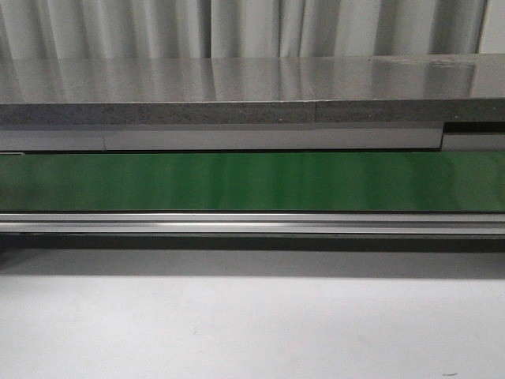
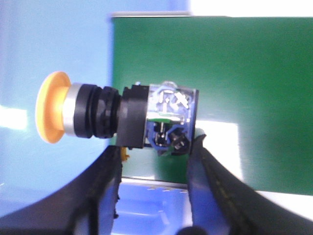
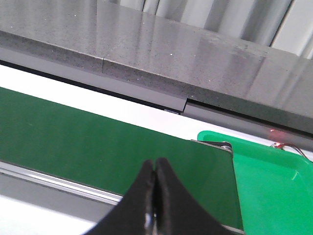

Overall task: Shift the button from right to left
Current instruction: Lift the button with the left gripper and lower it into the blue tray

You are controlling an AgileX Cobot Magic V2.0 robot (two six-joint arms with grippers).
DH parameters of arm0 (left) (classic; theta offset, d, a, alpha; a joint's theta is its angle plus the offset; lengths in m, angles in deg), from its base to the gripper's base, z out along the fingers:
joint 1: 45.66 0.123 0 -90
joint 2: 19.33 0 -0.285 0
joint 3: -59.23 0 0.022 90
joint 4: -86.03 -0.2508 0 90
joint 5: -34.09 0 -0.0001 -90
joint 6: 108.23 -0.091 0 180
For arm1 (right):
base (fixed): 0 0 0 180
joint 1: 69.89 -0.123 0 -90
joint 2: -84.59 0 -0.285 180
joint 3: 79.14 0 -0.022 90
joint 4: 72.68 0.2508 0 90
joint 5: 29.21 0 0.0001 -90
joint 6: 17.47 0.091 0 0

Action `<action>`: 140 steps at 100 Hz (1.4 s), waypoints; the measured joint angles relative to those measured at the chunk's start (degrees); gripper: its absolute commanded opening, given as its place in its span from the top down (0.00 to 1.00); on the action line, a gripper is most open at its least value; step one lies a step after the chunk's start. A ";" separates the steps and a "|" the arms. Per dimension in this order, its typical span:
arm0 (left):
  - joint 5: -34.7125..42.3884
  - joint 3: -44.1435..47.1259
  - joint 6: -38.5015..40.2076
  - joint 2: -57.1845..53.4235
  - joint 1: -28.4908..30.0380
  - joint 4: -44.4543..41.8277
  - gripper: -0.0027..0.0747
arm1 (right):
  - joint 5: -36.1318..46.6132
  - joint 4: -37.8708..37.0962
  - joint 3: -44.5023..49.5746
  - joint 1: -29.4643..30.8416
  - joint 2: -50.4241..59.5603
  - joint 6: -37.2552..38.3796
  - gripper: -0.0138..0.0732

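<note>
The button (image 2: 122,115) shows only in the left wrist view. It lies on its side, with a yellow-orange mushroom cap (image 2: 51,107), a black collar and a clear-and-black switch body. My left gripper (image 2: 156,147) is shut on the button, its two black fingertips (image 2: 198,147) pressing the collar and the far end of the body. The button hangs over the end of the green belt (image 2: 234,88) and a blue surface (image 2: 54,44). My right gripper (image 3: 155,169) is shut and empty above the green belt (image 3: 73,142). Neither gripper nor the button shows in the front view.
A green conveyor belt (image 1: 252,181) runs across the front view behind a metal rail (image 1: 252,223), with a grey stone ledge (image 1: 237,87) beyond it. A green tray (image 3: 269,181) sits past the belt's end in the right wrist view. A blue bin (image 2: 156,205) lies under my left fingers.
</note>
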 measured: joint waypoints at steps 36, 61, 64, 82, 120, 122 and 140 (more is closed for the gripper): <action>5.21 0.00 0.00 0.73 13.27 -0.46 0.70 | -0.04 0.00 0.00 0.00 0.00 0.00 0.92; 8.86 0.00 -1.86 6.03 14.00 -0.62 0.70 | -0.04 0.00 0.00 0.00 0.00 0.00 0.92; 9.34 0.00 -1.89 6.85 14.00 -0.62 0.70 | -0.13 0.00 0.00 0.00 0.00 0.00 0.92; 11.82 0.00 -2.12 11.95 14.03 -0.62 0.70 | -0.13 0.00 0.00 0.00 0.00 0.00 0.92; 14.49 0.00 -4.62 18.41 14.03 4.23 0.70 | -0.13 0.00 0.00 0.00 0.00 0.00 0.92; 14.62 0.00 -5.45 18.66 13.88 4.74 0.70 | -0.13 0.00 0.00 0.00 0.00 0.00 0.92; 15.21 0.00 -6.43 19.58 13.60 6.14 0.70 | -0.13 0.00 0.00 0.00 0.00 0.00 0.92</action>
